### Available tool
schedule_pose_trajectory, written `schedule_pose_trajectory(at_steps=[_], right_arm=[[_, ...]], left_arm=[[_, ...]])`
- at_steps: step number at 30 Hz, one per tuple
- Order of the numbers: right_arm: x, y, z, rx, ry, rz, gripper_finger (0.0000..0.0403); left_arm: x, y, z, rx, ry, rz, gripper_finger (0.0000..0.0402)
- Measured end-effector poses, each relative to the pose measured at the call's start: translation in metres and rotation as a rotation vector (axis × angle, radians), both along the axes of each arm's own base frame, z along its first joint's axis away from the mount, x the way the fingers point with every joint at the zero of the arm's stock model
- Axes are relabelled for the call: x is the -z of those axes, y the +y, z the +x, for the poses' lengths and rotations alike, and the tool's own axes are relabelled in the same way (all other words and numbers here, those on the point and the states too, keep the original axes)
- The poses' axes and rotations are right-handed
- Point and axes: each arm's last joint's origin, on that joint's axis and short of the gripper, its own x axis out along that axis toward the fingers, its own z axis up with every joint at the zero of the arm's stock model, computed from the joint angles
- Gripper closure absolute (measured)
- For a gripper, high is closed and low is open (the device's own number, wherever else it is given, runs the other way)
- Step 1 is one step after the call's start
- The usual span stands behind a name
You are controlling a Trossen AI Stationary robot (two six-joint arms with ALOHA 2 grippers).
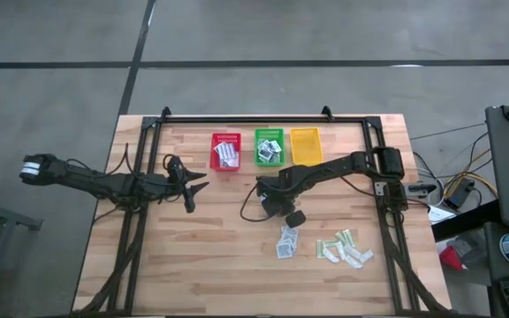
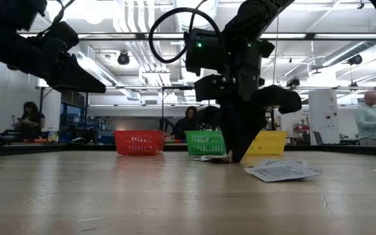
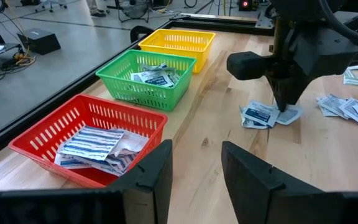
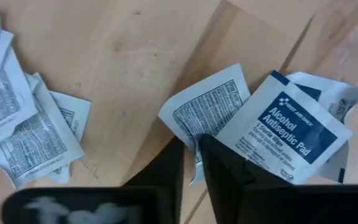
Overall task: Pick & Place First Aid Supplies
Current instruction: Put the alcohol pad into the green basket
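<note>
**Right gripper nips a square packet from the pile at centre table**

A small square white-blue packet (image 4: pixel 209 112), printed side up, lies at the middle of the right wrist frame with its lower edge between the two dark fingers (image 4: pixel 229 180), which have closed almost together on it. Just to its right lies a packet labelled "Alcohol Antiseptic Pad" (image 4: pixel 291 127), overlapping others. More printed packets (image 4: pixel 33 134) spread at the frame's left edge.

In the high view this small pile (image 1: pixel 286 241) sits just below centre, hidden beneath the right gripper (image 1: pixel 292 221). To the right, pale green-beige strips (image 1: pixel 345 247) lie scattered, well apart from the baskets.

Along the upper middle of the high frame stand three baskets side by side: a red basket (image 1: pixel 215 140) holding striped oblong packets, a green basket (image 1: pixel 258 134) holding square packets, and a yellow basket (image 1: pixel 306 134).

The left gripper (image 1: pixel 193 184) hangs above the wooden table (image 1: pixel 193 265) at left of centre, its fingers spread with nothing between them.
</note>
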Motion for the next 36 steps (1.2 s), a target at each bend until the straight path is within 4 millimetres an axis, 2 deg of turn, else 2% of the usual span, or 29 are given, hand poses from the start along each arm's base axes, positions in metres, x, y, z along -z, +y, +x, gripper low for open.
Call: schedule_pose_trajectory(at_steps=[3,7,15,20,27,31,33,36], right_arm=[[-0.002,0.000,-0.001,0.010,0.007,-0.003,0.0387],[-0.008,0.000,-0.007,0.011,0.032,-0.002,0.0394],[-0.048,-0.001,-0.017,-0.011,-0.058,0.058,0.0394],[-0.070,-0.011,-0.020,-0.022,-0.131,0.343,0.0394],[-0.084,-0.038,-0.024,-0.033,-0.180,0.989,0.0394],[-0.092,-0.048,-0.026,-0.094,-0.222,1.262,0.0394],[-0.094,-0.052,-0.026,-0.116,-0.230,1.350,0.0394],[-0.095,-0.054,-0.026,-0.091,-0.211,1.354,0.0394]], left_arm=[[0.000,0.000,0.000,0.000,0.000,0.000,0.0268],[0.000,0.000,0.000,0.000,0.000,0.000,0.0268],[0.000,0.000,0.000,0.000,0.000,0.000,0.0268],[0.000,0.000,0.000,0.000,-0.001,0.000,0.0268],[-0.001,0.000,0.000,0.000,-0.006,-0.001,0.0268],[-0.001,0.000,0.000,0.000,-0.007,-0.001,0.0268],[-0.001,0.000,0.000,0.000,-0.008,-0.002,0.0268],[-0.001,0.000,0.000,-0.001,-0.009,-0.003,0.0268]])
